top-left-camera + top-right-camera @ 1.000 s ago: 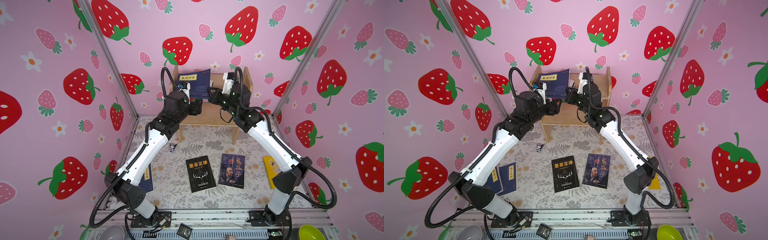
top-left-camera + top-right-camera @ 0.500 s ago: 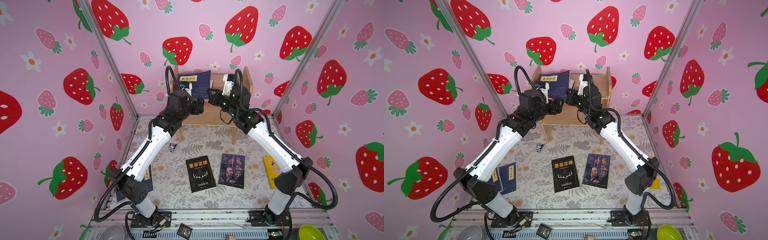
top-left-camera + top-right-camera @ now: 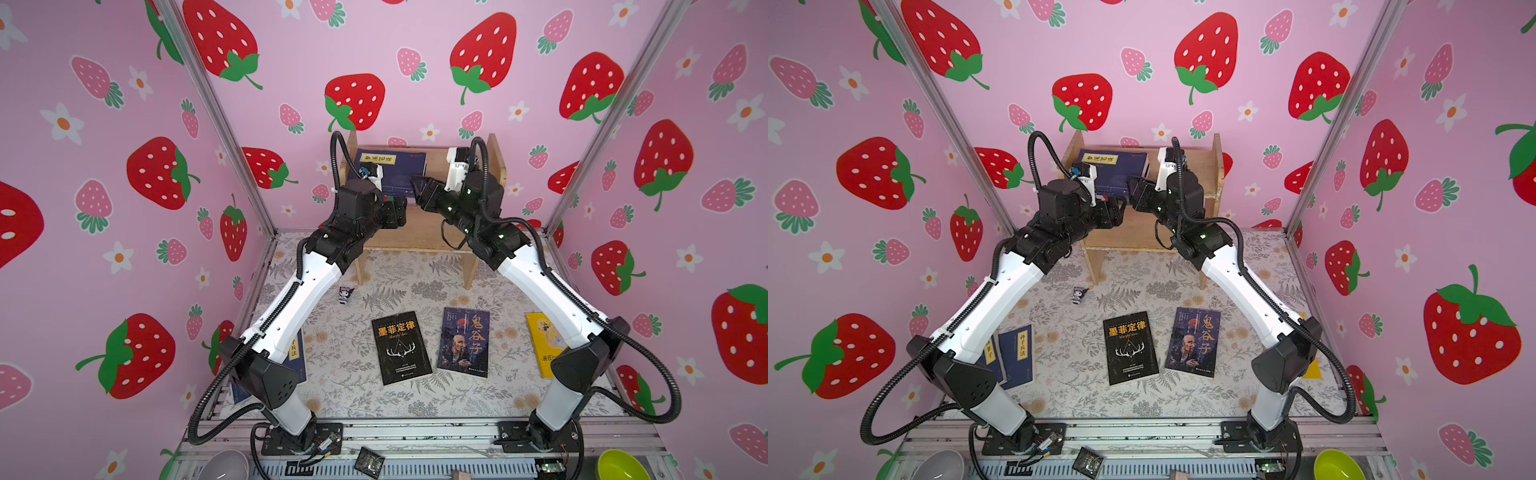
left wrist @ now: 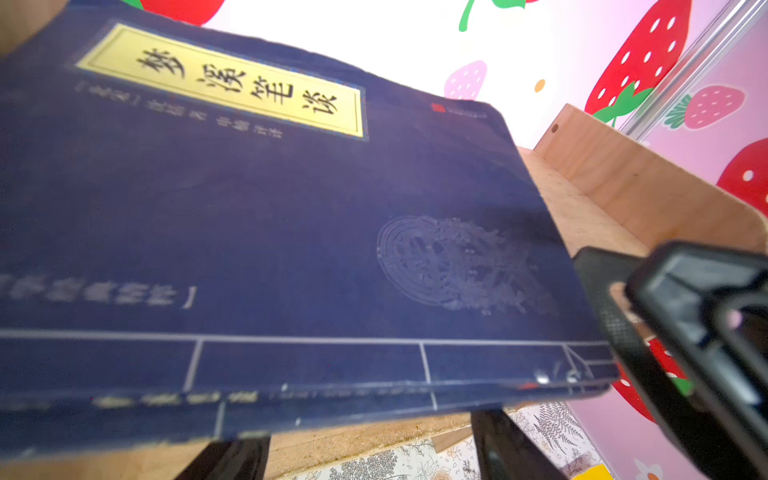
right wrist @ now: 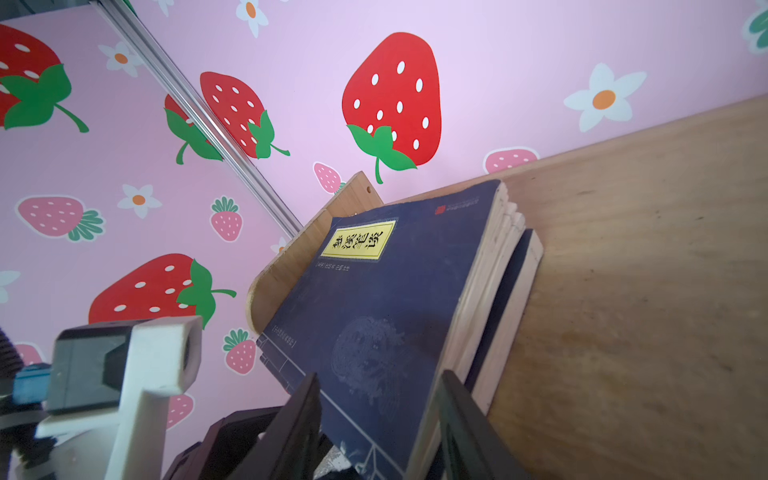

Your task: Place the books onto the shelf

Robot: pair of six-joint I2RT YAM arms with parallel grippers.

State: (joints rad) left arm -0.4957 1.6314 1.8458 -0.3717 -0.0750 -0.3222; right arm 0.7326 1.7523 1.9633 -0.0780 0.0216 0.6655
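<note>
Right jaws have just parted around the navy book point(image 5: 395, 311), leaving it lying flat on the shelf point(image 5: 623, 291); left jaws stand open beside it. More books point(image 3: 401, 347) wait on the worktop point(image 3: 415, 407).

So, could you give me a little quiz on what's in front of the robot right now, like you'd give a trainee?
1. True or false: the wooden shelf holds no book yet.
2. The black antler book lies on the mat beside: A) the old-man's-face book; B) a red mug; C) a laptop.
3. What colour is the book partly hidden by the right arm?
Key: 1 false, navy books lie on it; 2 A; 3 yellow.
</note>
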